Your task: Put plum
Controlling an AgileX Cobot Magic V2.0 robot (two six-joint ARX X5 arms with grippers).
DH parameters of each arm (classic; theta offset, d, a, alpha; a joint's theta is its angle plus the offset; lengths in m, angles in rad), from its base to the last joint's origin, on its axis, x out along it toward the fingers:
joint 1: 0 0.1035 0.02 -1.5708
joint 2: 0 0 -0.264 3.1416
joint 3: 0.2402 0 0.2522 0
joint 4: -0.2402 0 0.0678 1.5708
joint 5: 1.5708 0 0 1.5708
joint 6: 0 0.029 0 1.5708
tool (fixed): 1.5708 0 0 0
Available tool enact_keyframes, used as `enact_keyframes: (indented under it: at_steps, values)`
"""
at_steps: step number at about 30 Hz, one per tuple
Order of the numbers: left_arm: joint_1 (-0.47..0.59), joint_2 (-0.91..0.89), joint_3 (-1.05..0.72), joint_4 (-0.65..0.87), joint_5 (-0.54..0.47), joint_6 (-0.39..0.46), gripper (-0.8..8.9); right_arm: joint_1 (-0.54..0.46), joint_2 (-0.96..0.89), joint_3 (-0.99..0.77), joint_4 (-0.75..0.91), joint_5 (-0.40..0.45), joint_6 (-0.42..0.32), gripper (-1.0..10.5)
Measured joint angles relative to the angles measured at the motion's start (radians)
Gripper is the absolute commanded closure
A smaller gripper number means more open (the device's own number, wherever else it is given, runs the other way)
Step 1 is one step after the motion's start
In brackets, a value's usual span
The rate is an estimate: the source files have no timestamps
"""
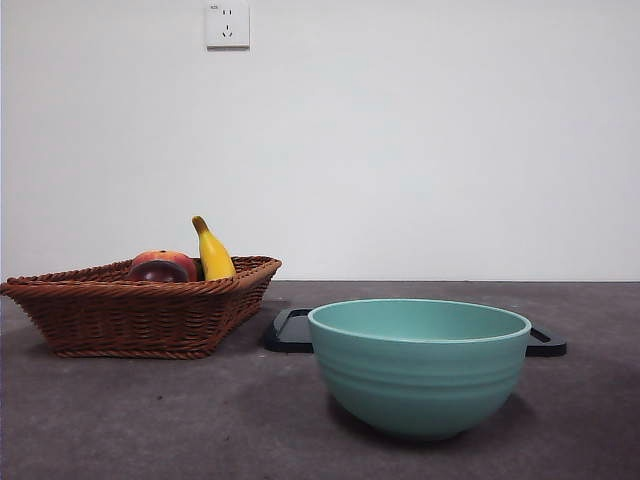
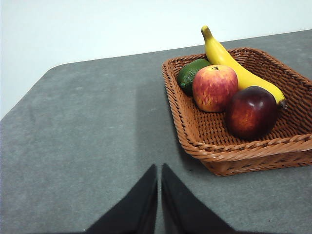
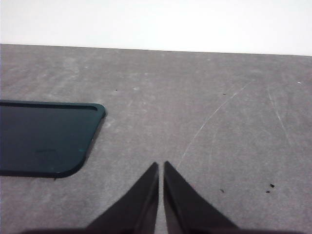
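1. plum (image 2: 251, 112) sits in the brown wicker basket (image 2: 234, 158), at the near corner as the left wrist view shows it, resting on the woven floor close to the front rim.
2. in the front view only the plum's (image 1: 158, 271) dark top shows above the basket (image 1: 140, 315) rim, with the red-orange fruit (image 1: 170, 258) right behind it.
3. red-orange fruit (image 2: 215, 87) is just beside the plum, looks to be touching or nearly so (cannot tell which).
4. yellow banana (image 2: 234, 66) lies along the basket behind both fruits, its far tip tilted up; in the front view the banana (image 1: 212, 252) pokes up above the rim.
5. green round fruit (image 2: 191, 74) is tucked in the far corner of the basket, against the red-orange fruit and the banana.
6. left gripper (image 2: 159, 168) hangs over bare grey bench (image 2: 83, 136), near the basket but apart from it; fingers pressed nearly together, holding nothing.
7. right gripper (image 3: 161, 165) is over bare bench too, fingers narrow with only a slit between them, holding nothing.
8. dark flat tray (image 3: 44, 139) lies on the bench to one side of the right gripper, not touching it.
9. teal bowl (image 1: 420, 365) stands upright on the bench in the front view, in front of the dark tray (image 1: 290, 330), well apart from the basket.
10. white wall socket (image 1: 227, 24) on the wall behind.
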Motion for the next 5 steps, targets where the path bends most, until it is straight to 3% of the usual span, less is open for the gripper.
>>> enact_keyframes:
  at_steps: [5]
  values:
    - [0.0,0.0,0.0,0.0,0.0,0.0,8.02,0.0,0.0,0.0,0.0,0.0,0.0,9.4]
